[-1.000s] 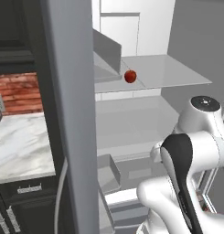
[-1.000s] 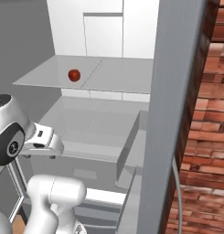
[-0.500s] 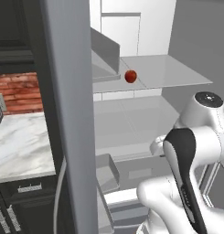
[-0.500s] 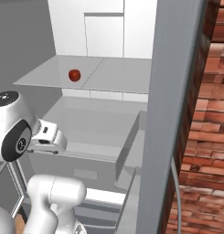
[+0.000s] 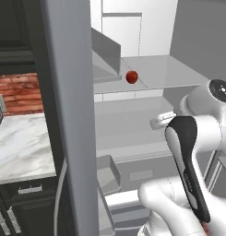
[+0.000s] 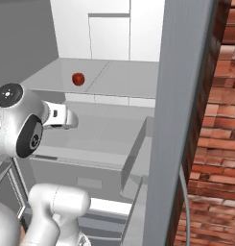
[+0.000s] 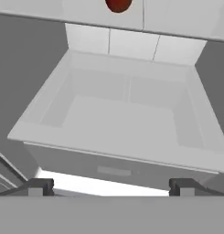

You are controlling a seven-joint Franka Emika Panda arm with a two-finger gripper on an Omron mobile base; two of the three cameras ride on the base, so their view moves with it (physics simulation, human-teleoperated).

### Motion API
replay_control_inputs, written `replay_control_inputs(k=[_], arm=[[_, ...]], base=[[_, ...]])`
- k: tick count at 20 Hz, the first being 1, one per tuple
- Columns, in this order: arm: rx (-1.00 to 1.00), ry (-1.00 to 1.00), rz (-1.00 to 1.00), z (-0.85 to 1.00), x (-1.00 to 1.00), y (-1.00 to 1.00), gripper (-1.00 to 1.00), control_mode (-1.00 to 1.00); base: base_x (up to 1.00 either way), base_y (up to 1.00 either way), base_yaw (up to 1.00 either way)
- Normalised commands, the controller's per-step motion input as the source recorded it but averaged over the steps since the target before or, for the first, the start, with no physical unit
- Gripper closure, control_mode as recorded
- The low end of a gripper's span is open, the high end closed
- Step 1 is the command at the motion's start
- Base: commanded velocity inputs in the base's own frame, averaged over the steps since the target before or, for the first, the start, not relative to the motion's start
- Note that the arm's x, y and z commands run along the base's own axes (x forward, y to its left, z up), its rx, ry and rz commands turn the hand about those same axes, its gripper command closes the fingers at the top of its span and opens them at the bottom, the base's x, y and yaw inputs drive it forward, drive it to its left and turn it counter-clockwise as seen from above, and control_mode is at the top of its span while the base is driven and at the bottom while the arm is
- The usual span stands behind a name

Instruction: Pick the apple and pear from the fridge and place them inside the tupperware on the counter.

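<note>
1. The fridge (image 5: 146, 32) stands open, its inside smooth pale grey with flat panels at the back and a thick grey door (image 5: 70, 115) edge-on in the left base view.
2. The apple (image 5: 131, 77) is a small, round, glossy red fruit on a clear glass shelf (image 6: 119, 79), near the shelf's front edge and toward its left side.
3. Below the shelf sits a wide, shallow, pale grey drawer (image 7: 122, 119) with sloping walls and rounded inner corners.
4. The gripper (image 7: 111, 186) points into the fridge from in front, at about the height of the apple's shelf; its jaws are spread wide, holding nothing.
5. The worktop (image 5: 20, 150) is white marble with grey veins, over black cabinets, with red brick wall (image 5: 22, 92) behind.
</note>
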Motion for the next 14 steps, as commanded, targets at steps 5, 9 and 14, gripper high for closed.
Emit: replay_control_inputs(k=[5,9,14], arm=[[0.05,-0.01,0.00,0.55,0.89,0.00,-1.00,-1.00],[0.04,0.00,0.00,0.47,0.86,0.01,-1.00,-1.00],[0.00,0.00,-0.05,0.42,0.64,0.16,-1.00,-1.00]], base=[[0.00,0.00,0.00],[0.00,0.00,0.00],[0.00,0.00,0.00]])
